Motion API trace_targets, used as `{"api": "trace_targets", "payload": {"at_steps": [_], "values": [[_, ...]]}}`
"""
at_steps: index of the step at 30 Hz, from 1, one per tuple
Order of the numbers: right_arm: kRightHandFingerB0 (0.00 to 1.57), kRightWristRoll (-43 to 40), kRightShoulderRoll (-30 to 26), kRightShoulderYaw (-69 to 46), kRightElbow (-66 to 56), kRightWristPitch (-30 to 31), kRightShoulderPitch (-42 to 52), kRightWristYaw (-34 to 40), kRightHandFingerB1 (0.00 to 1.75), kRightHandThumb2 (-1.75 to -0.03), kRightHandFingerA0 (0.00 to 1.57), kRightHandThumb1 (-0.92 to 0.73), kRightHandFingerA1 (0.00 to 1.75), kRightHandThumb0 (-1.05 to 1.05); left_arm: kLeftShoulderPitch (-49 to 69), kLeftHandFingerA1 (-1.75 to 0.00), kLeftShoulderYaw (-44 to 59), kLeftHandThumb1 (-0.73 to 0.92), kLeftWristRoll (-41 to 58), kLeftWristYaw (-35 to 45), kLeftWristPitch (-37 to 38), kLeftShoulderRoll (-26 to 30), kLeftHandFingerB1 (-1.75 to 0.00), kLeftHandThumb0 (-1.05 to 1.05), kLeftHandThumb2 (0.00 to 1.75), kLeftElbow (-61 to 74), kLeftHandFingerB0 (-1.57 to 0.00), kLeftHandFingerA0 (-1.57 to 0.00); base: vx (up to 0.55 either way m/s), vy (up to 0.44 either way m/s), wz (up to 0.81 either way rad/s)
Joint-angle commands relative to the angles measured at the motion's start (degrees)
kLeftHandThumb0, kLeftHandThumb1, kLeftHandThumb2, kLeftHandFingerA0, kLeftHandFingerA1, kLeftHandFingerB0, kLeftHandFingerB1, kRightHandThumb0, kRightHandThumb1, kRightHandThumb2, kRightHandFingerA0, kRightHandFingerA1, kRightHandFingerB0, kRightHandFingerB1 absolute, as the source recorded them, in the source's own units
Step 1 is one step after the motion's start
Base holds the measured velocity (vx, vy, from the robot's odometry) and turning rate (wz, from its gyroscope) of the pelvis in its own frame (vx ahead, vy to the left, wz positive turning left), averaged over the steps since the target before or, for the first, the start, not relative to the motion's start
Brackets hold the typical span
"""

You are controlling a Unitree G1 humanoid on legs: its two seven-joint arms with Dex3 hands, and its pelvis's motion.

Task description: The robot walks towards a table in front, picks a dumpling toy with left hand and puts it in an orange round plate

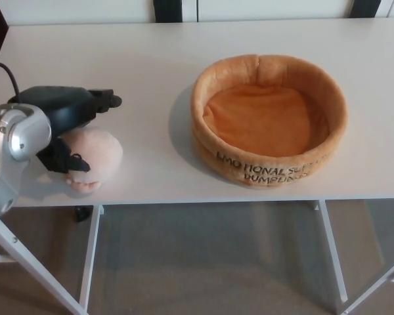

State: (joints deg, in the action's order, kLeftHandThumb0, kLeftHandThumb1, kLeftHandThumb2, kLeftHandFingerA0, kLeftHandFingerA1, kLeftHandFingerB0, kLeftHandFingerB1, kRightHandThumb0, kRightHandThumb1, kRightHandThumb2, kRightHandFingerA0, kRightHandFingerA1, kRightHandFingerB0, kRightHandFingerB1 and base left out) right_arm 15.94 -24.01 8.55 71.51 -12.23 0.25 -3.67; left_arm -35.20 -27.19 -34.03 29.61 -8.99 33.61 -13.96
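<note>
Dumpling toy [92, 157] lies at the table's [144, 59] near edge, at 8 o'clock, the left hand [69, 125] over it, fingers spread around it, not clamped. Toward 3 o'clock sits the orange round plate [269, 118], holding nothing.

Head view: left hand [71, 125] over the dumpling toy [92, 157] at the table's [144, 59] near-left edge.
The hand's fingers are spread, one thick finger [104, 101] reaching past the toy's far side and another [72, 161] lying on its near side. The orange round plate [269, 118], a soft plush dish with dark lettering on its wall, sits well apart to the right, empty.
</note>
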Motion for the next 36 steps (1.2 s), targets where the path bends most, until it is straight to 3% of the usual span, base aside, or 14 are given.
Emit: {"api": "trace_targets", "payload": {"at_steps": [1,2,6,7,9,11,12,13,19,20,28,30,34,36], "values": [[0.37,0.2,-0.3,0.1,-0.4,1.0,0.0,0.0,0.38,-0.57,0.93,-0.58,0.62,-0.43,0.2,-0.57,0.0,0.36,-1.5,-1.1,1.6,-0.6,-0.45,-0.17,0.82,-1.4,0.00,-0.38,0.00,0.000,0.00],[0.39,0.1,-0.4,0.1,-0.5,0.8,0.2,-0.2,0.39,-0.58,0.94,-0.58,0.61,-0.43,0.0,-0.39,-0.4,0.51,-1.9,-0.2,1.2,-0.7,-0.31,-0.24,0.56,-1.5,-0.08,-0.53,0.00,0.000,0.00],[0.39,0.0,-0.3,0.0,-0.5,1.2,0.2,-0.4,0.39,-0.60,0.93,-0.59,0.60,-0.45,0.0,-0.51,-0.4,0.52,-1.7,0.7,1.3,-0.9,-0.33,-0.28,0.57,-1.9,-0.08,-0.65,0.00,0.000,0.00],[0.34,-0.1,-0.4,0.0,-0.8,1.1,0.2,-0.6,0.38,-0.58,0.93,-0.58,0.62,-0.42,-0.3,-0.65,-0.6,0.53,-1.5,1.5,1.3,-1.0,-0.31,-0.26,0.57,-2.4,-0.07,-0.76,0.00,0.000,0.00],[0.37,0.0,-0.4,0.0,-0.7,1.1,0.2,-0.4,0.38,-0.57,0.94,-0.57,0.63,-0.42,-0.8,-0.67,-1.0,0.54,-1.7,2.3,1.3,-1.0,-0.29,-0.23,0.56,-3.0,-0.07,-0.77,0.00,0.000,0.00],[0.36,0.1,-0.3,0.0,-0.5,1.3,0.2,-0.3,0.38,-0.57,0.93,-0.57,0.63,-0.41,-1.1,-0.67,-1.7,0.51,-2.3,2.7,1.7,-0.9,-0.26,-0.23,0.57,-3.8,-0.07,-0.68,0.00,0.000,0.00],[0.36,-0.1,-0.2,-0.1,-0.4,1.3,0.2,-0.4,0.38,-0.57,0.93,-0.57,0.63,-0.41,-1.4,-0.67,-2.0,0.51,-2.6,2.7,2.4,-0.8,-0.26,-0.23,0.57,-4.4,-0.07,-0.68,0.00,0.000,0.00],[0.36,-0.1,-0.2,-0.1,-0.3,1.3,0.1,-0.5,0.39,-0.57,0.89,-0.57,0.60,-0.42,-1.5,-0.82,-2.4,0.49,-3.0,2.8,2.4,-0.7,-0.25,-0.23,0.59,-4.7,-0.07,-0.70,0.00,0.000,0.00],[0.36,0.4,-0.3,0.4,-0.5,0.9,0.1,-0.3,0.39,-0.57,0.90,-0.57,0.60,-0.41,-2.6,-0.85,-3.4,0.44,-3.8,3.6,2.0,-0.9,-0.26,-0.22,0.56,-6.6,-0.05,-0.68,0.00,0.000,0.00],[0.34,0.5,-0.5,0.6,-0.6,1.1,0.1,-0.5,0.39,-0.57,0.88,-0.57,0.60,-0.42,-2.9,-0.77,-3.5,0.31,-3.5,4.0,2.2,-1.0,-0.26,-0.27,0.64,-7.5,-0.02,-0.66,0.00,0.000,0.00],[0.30,0.4,-0.4,0.7,-0.1,1.8,-0.2,-1.8,0.37,-0.57,0.89,-0.58,0.62,-0.41,-4.1,-0.65,-4.1,0.30,-3.4,7.7,0.5,-1.1,-0.21,-0.31,0.62,-10.3,-0.03,-0.58,0.00,0.000,0.00],[0.38,0.3,-0.4,0.7,0.1,1.5,-0.1,-2.2,0.37,-0.57,0.88,-0.57,0.59,-0.38,-4.1,-0.69,-3.7,0.28,-2.8,9.3,-0.9,-1.3,-0.21,-0.31,0.65,-10.6,-0.01,-0.59,0.00,0.000,0.00],[0.38,0.1,-0.4,0.5,0.6,1.2,-0.3,-3.4,0.37,-0.57,0.85,-0.57,0.58,-0.36,-4.4,-0.55,-6.1,0.31,-6.1,11.3,-3.2,-1.8,-0.10,-0.50,0.66,-11.7,0.00,-0.48,0.00,0.000,0.00],[0.37,0.0,-0.5,0.5,0.7,1.4,-0.4,-4.1,0.37,-0.58,0.83,-0.58,0.58,-0.38,-4.3,-0.53,-6.6,0.31,-6.6,11.3,-4.5,-2.7,-0.17,-0.55,0.69,-12.4,-0.01,-0.46,0.00,0.000,0.00]]}}
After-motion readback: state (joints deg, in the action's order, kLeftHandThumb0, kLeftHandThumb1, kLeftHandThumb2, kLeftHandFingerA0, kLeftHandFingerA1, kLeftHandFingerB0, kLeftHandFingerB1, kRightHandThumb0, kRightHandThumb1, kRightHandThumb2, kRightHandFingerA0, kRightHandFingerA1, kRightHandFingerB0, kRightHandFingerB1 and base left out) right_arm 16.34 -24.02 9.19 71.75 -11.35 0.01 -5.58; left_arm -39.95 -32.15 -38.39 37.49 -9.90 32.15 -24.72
